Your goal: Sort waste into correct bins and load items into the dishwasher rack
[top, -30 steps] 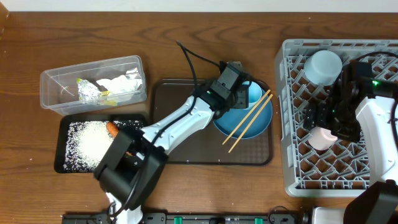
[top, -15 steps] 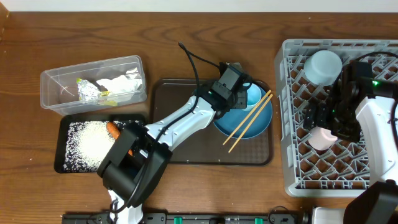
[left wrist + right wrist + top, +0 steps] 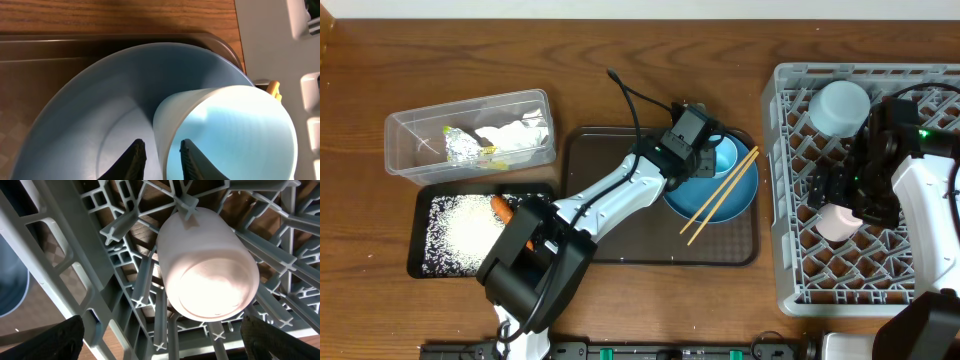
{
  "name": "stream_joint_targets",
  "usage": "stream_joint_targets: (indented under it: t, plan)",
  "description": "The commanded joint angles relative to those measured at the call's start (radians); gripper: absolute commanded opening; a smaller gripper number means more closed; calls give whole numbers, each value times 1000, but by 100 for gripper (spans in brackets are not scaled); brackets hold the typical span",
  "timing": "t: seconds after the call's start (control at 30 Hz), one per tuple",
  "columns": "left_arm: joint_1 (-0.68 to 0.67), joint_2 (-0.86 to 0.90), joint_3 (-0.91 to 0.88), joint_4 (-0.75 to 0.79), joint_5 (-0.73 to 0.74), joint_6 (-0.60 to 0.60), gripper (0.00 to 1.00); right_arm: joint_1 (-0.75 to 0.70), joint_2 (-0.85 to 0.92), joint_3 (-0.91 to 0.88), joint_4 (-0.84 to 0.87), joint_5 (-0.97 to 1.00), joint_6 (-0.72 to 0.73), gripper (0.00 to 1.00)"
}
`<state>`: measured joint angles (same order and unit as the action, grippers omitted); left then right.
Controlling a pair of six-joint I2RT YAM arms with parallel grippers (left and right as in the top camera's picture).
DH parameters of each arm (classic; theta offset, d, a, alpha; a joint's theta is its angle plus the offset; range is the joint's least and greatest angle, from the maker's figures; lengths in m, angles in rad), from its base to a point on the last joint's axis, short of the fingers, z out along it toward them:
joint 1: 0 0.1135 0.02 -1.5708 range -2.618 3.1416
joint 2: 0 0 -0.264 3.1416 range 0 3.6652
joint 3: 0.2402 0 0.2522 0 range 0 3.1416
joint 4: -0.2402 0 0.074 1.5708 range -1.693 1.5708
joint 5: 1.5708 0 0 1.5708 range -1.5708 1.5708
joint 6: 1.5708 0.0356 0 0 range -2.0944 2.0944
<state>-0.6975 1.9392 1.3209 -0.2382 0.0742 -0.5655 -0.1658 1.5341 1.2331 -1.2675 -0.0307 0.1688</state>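
My left gripper (image 3: 712, 150) (image 3: 161, 145) is closing on the rim of the small light blue cup (image 3: 726, 153) (image 3: 235, 135), one finger inside and one outside. The cup lies on the large blue plate (image 3: 735, 203) (image 3: 100, 100), with the wooden chopsticks (image 3: 718, 195) across the plate. My right gripper (image 3: 845, 195) (image 3: 162, 327) is open wide above the pink cup (image 3: 837, 222) (image 3: 210, 275), which sits upside down in the grey dishwasher rack (image 3: 800, 270) (image 3: 120, 265). The pale bowl (image 3: 842, 105) sits in the rack's far part.
The plate rests on a dark brown serving tray (image 3: 620, 235). The clear tub (image 3: 410, 140) holds tissue, foil and a wrapper. The black tray (image 3: 425, 262) holds rice and a carrot (image 3: 500, 207). My left arm stretches across the serving tray.
The left arm has shifted very slightly at the plate. The right arm and the cups have not visibly moved.
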Motion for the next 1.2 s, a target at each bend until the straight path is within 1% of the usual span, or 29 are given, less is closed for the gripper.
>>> stream_joint_targets:
  t: [0.0, 0.1, 0.2, 0.4, 0.53, 0.6, 0.7, 0.83, 1.07, 1.13, 1.17]
  plan:
    - [0, 5, 7, -5, -15, 2, 25, -4, 0, -3, 0, -7, 3, 99]
    - [0, 5, 7, -5, -15, 2, 20, -4, 0, -3, 0, -7, 2, 99]
    - [0, 5, 7, -6, -15, 2, 7, -4, 0, -3, 0, -7, 3, 99]
    - [5, -2, 7, -5, -16, 2, 6, -4, 0, -3, 0, -7, 3, 99]
    - [33, -47, 7, -6, -14, 2, 6, -4, 0, -3, 0, -7, 2, 99]
    - [56, -87, 7, -7, 18, 3, 6, -5, 0, -3, 0, -7, 3, 99]
    - [111, -169, 7, -7, 158, 2, 6, 1, 0, -3, 0, -7, 2, 99]
    - [215, -282, 7, -7, 438, 2, 6, 0, 0, -3, 0, -7, 3, 99]
    - [407, -412, 7, -19, 1028, 3, 6, 1, 0, -3, 0, -7, 3, 99]
    - [438, -425, 7, -32, 1138, 8, 6, 1, 0, -3, 0, -7, 3, 99]
    - [449, -428, 7, -40, 1163, 11, 6, 1, 0, -3, 0, -7, 3, 99]
